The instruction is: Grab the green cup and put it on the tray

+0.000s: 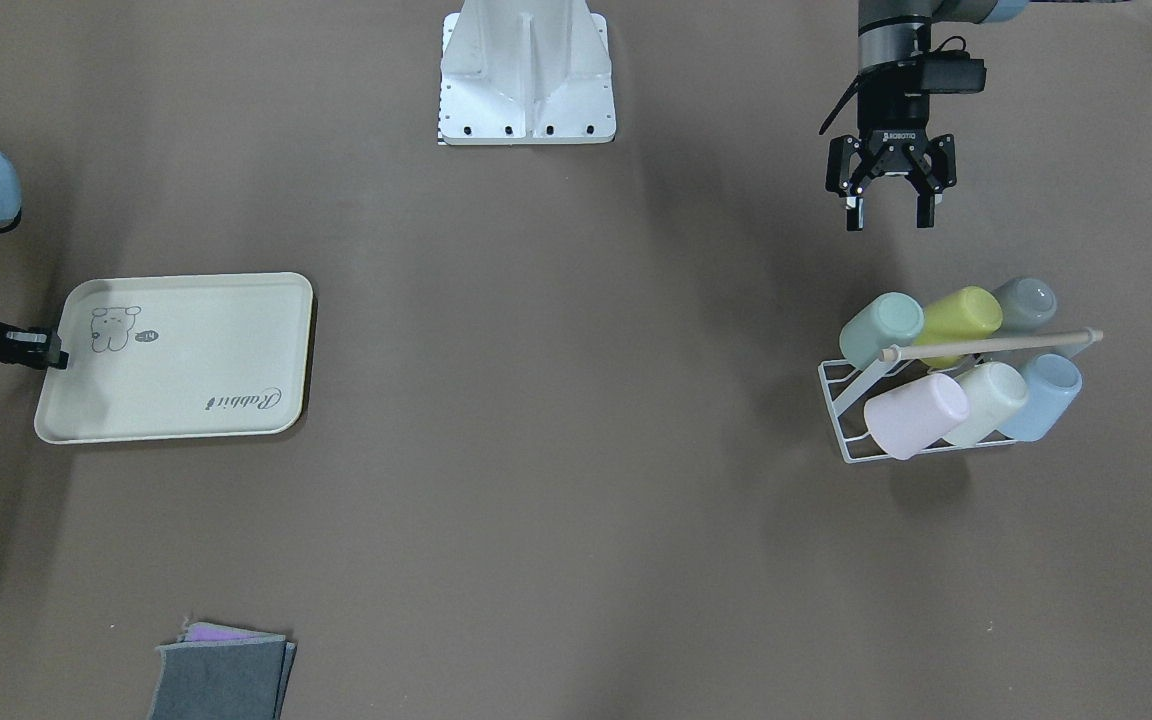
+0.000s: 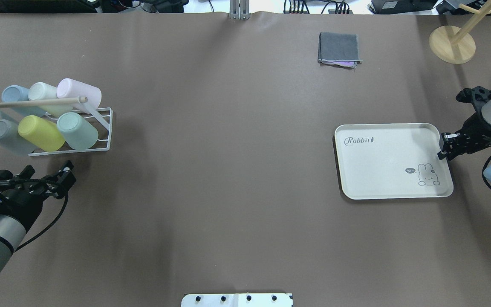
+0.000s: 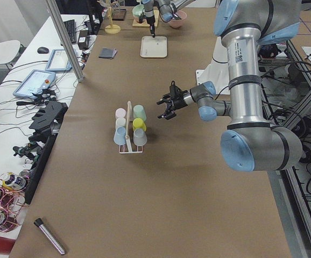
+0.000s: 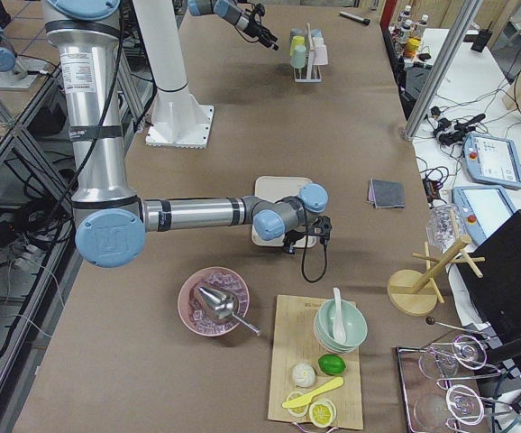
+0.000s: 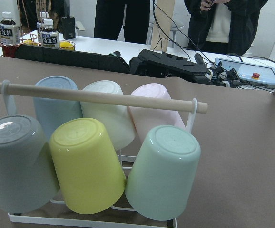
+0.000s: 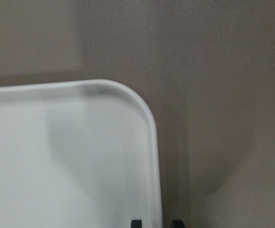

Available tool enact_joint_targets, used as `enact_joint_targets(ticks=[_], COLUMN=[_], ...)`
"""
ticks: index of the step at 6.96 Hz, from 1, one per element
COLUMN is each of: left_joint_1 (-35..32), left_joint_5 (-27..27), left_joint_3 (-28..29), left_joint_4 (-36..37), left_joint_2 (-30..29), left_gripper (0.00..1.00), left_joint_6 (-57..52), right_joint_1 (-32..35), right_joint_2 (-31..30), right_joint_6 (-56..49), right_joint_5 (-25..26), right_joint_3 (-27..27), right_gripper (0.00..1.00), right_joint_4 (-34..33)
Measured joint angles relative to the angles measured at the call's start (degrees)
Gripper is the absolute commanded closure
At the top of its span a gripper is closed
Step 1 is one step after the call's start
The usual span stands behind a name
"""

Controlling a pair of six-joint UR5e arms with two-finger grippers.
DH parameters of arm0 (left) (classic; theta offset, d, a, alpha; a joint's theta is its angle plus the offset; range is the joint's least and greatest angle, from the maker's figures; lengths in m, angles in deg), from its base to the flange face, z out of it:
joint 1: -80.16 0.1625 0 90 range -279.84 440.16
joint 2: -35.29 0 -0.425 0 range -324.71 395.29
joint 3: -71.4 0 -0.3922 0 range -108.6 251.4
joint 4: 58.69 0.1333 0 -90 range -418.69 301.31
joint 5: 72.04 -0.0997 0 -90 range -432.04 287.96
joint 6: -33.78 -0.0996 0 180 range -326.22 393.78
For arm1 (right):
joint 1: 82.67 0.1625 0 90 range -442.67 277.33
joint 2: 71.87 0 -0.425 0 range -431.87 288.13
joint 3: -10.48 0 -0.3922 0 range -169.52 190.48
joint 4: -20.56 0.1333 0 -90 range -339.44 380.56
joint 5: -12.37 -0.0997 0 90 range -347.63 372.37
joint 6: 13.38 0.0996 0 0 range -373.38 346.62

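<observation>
**Green cup in rack, well apart from tray; L gripper open beside it**

Overhead view, L to R. Far left: a white wire rack (image 2: pixel 104 114) w/ a wooden bar (image 2: pixel 32 102) across its top. Six cups lie tilted in it, in two rows.
- Far row: light blue cup (image 2: pixel 13 94), cream cup (image 2: pixel 43 91), pink cup (image 2: pixel 81 91).
- Near row: grey cup (image 2: pixel 0 132), yellow-green cup (image 2: pixel 38 132), then the green cup (image 2: pixel 77 130) at the row's right end. Its base faces the robot and its side touches the yellow-green cup.

L gripper (image 1: pixel 889 218) hovers on the robot's side of the rack, near it but touching nothing. Its fingers are spread wide w/ nothing btwn them, and they point at the near row.

Mid-table: the robot's base plate (image 2: pixel 237 299) at the near edge. A folded grey cloth (image 2: pixel 339 47) lies at the far side, w/ a purple layer showing under it.

Right: the tray (image 2: pixel 382 170) lies flat on the table, "Rabbit" script at its far-left corner, drawing at its near-right. R gripper (image 2: pixel 443 149) sits at the tray's right short edge. Wrist cam shows its fingertips (image 6: pixel 136 222) a narrow gap apart, one over the tray floor, one over the table, rim btwn them. Can't tell if they pinch the rim.

Far-right corner: a wooden stand (image 2: pixel 452 44) w/ a round base.
</observation>
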Motion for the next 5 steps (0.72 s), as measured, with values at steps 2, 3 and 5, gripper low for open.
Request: enact_joint_targets(ticks=[2, 3, 5], left_joint_1=[3.28, 4.63, 6.25], left_joint_5=[-4.08, -5.59, -8.64], left_joint_3=[-1.03, -1.2, -1.04], left_joint_4=[1.51, 2.37, 3.89], left_joint_2=[1.9, 2.52, 2.91], left_gripper=[0.02, 0.02, 0.02], left_joint_6=[-6.13, -10.82, -26.38], right_joint_1=[0.0, 0.0, 0.0], right_joint_2=[0.0, -0.02, -0.03], right_joint_6=[0.0, 0.0, 0.0], right_joint_5=[-0.01, 0.02, 0.04], right_joint_3=[0.02, -0.01, -0.33], right_gripper=[0.77, 0.77, 0.81], right_joint_4=[0.0, 0.0, 0.0])
